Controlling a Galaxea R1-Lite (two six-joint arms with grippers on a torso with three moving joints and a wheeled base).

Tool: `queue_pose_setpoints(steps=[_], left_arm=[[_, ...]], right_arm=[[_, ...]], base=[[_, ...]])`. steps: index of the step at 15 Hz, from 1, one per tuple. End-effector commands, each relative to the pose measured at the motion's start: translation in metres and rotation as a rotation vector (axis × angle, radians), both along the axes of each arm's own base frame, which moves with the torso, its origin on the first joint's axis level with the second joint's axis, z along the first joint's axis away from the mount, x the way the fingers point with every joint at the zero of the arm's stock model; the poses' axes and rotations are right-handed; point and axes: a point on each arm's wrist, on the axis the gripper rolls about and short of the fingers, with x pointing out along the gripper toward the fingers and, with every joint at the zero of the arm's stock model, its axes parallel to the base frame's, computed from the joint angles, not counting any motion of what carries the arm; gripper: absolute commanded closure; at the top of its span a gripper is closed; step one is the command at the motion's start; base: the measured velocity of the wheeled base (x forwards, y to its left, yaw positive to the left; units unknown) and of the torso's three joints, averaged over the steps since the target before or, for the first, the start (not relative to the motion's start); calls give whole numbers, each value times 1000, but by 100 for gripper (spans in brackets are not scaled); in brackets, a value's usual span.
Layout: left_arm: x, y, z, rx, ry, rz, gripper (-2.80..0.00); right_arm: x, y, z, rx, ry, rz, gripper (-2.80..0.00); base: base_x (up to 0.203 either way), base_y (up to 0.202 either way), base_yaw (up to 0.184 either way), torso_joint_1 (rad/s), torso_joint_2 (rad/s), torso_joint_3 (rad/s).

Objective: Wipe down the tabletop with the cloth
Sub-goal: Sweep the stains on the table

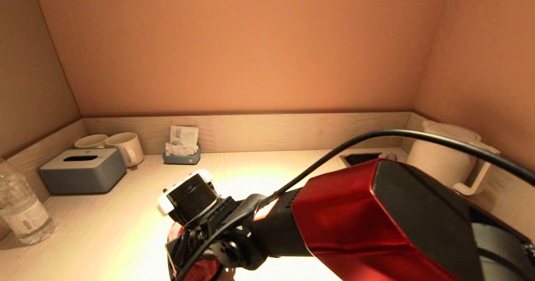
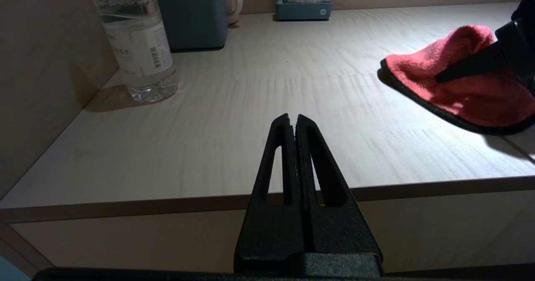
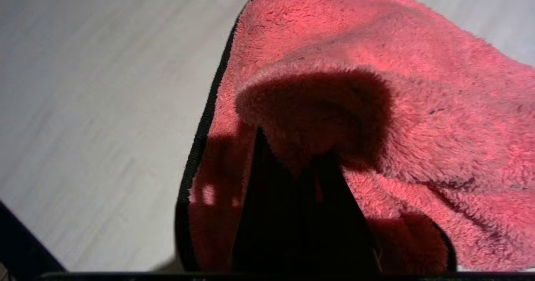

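A red fluffy cloth (image 3: 376, 63) with a black hem lies bunched on the pale wooden tabletop (image 1: 104, 231), near its front edge. My right gripper (image 3: 296, 164) is shut on a fold of the cloth and presses it down on the table; its fingertips are buried in the pile. In the head view only a bit of the cloth (image 1: 200, 269) shows under my right wrist. In the left wrist view the cloth (image 2: 459, 84) lies on the table with a right finger (image 2: 472, 65) on it. My left gripper (image 2: 292, 120) is shut and empty, hanging just off the table's front edge.
A water bottle (image 1: 21, 208) stands at the left wall. A grey tissue box (image 1: 81, 170), two mugs (image 1: 125, 147) and a sachet holder (image 1: 182, 153) line the back left. A white kettle (image 1: 447, 155) stands back right beside a table cut-out (image 1: 361, 158). Walls close three sides.
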Motion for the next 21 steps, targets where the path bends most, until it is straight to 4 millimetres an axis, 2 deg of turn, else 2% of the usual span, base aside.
queue_pose_setpoints(steps=[1, 2, 3, 5, 7, 8, 10, 12, 13, 14, 17, 18, 21], left_arm=[[0, 0, 0, 0, -1, 1, 0], [0, 0, 0, 0, 1, 1, 0], [0, 0, 0, 0, 1, 1, 0], [0, 0, 0, 0, 1, 1, 0], [0, 0, 0, 0, 1, 0, 0], [0, 0, 0, 0, 0, 1, 0], [0, 0, 0, 0, 1, 1, 0], [0, 0, 0, 0, 1, 0, 0], [0, 0, 0, 0, 1, 1, 0], [0, 0, 0, 0, 1, 0, 0], [0, 0, 0, 0, -1, 0, 0], [0, 0, 0, 0, 1, 1, 0], [0, 0, 0, 0, 1, 1, 0]], right_arm=[[27, -12, -17, -66, 23, -86, 0], [40, -24, -20, -84, 29, -132, 0], [43, -29, -21, -95, 34, -150, 0], [64, -64, -24, -121, 57, -238, 0], [65, -90, -25, -145, 82, -284, 0], [60, -97, -23, -148, 84, -290, 0], [38, -121, -25, -171, 104, -298, 0], [13, -143, -9, -152, 84, -298, 0], [1, -147, -2, -146, 73, -288, 0], [-16, -146, 4, -143, 60, -260, 0], [-71, -127, 20, -127, 18, -106, 0], [-80, -116, 15, -140, 20, -60, 0], [-77, -83, 0, -156, 26, -14, 0]], base=[[0, 0, 0, 0, 0, 0], [0, 0, 0, 0, 0, 0], [0, 0, 0, 0, 0, 0], [0, 0, 0, 0, 0, 0], [0, 0, 0, 0, 0, 0], [0, 0, 0, 0, 0, 0], [0, 0, 0, 0, 0, 0], [0, 0, 0, 0, 0, 0], [0, 0, 0, 0, 0, 0], [0, 0, 0, 0, 0, 0], [0, 0, 0, 0, 0, 0], [0, 0, 0, 0, 0, 0], [0, 0, 0, 0, 0, 0]])
